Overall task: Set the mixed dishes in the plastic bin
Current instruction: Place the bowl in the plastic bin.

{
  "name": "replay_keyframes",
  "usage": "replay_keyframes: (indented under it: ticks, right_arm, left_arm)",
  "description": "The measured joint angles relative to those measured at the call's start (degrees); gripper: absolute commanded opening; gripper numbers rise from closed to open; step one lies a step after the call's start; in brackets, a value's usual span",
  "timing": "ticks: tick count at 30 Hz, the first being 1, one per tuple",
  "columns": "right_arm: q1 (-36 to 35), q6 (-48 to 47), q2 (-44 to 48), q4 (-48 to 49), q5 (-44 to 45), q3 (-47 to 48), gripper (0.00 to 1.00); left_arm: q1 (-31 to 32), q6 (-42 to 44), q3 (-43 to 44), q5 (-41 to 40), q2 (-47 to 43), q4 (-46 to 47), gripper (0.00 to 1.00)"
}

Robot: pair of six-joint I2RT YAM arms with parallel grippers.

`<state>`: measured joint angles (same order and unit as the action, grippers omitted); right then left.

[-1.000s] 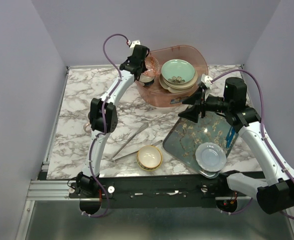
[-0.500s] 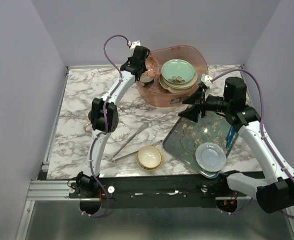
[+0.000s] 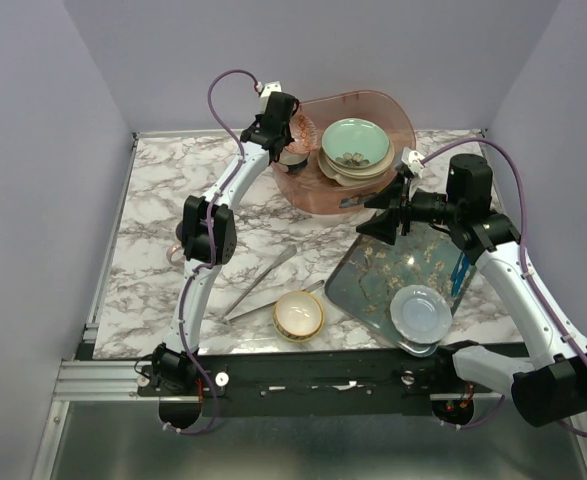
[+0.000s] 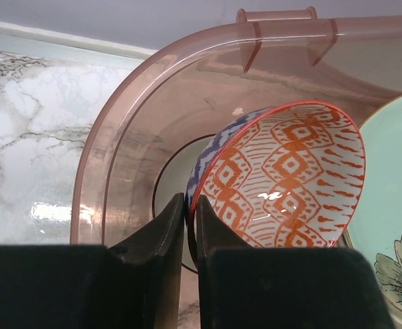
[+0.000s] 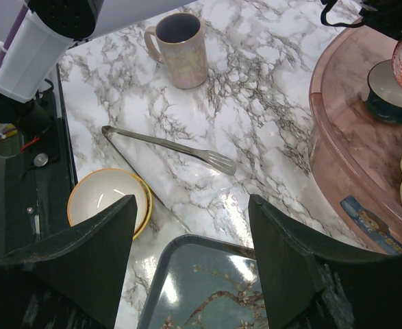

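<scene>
Left wrist: mint-green plate cut off at 3 o'clock; dark-rimmed bowl largely hidden behind small red patterned bowl. Right wrist: plastic bin cut off at 3 o'clock.

Left arm outstretched, left fingers narrowly parted; right fingers wide apart.
</scene>
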<state>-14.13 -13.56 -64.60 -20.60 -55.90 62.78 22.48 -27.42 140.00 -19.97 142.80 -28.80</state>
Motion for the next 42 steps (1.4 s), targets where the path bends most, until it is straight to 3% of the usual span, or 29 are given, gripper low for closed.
replay_keyframes:
  ticks: [42]
  right_arm:
    - [1.2, 0.0, 0.0, 0.0, -0.5, 0.0, 0.75]
  left_arm:
    - [0.2, 1.2, 0.0, 0.1, 0.8, 1.0, 0.3]
